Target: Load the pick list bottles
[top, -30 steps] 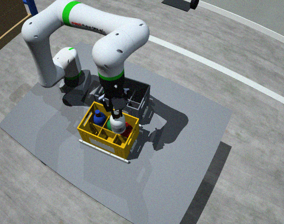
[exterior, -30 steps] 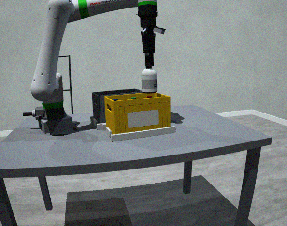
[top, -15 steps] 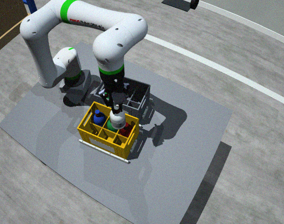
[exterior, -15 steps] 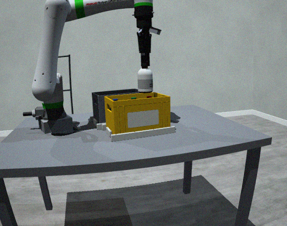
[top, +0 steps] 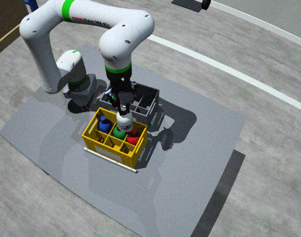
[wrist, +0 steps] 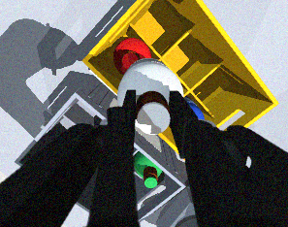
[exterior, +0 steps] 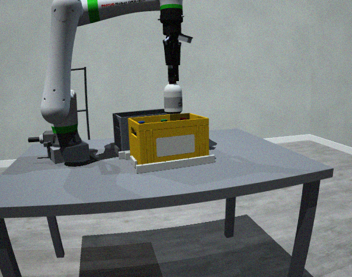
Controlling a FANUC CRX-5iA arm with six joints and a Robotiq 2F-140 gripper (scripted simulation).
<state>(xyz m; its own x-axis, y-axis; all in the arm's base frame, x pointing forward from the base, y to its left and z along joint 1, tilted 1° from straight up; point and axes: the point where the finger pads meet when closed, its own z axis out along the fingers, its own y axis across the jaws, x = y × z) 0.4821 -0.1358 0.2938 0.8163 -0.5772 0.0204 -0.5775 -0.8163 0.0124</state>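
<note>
Standing on a grey tabletop [top: 196, 163] [exterior: 158, 184], the yellow plastic crate [top: 114, 155] [exterior: 168, 145] [wrist: 235, 58], centre of the frame from above, holds a blue, a green and a red bottle [top: 132, 137] [wrist: 132, 54]. The dark grey plastic crate [top: 145, 117] [exterior: 121, 131] [wrist: 57, 113] sits just beside it, a green-capped bottle [wrist: 149, 170] inside. Over them, the black pincer [top: 123, 108] [exterior: 172, 81] [wrist: 151, 105], nearly closed, grips a white, grey-labelled bottle [top: 124, 121] [exterior: 172, 98] [wrist: 149, 80] by its neck, upright.

Crates shared by top, exterior views.
</note>
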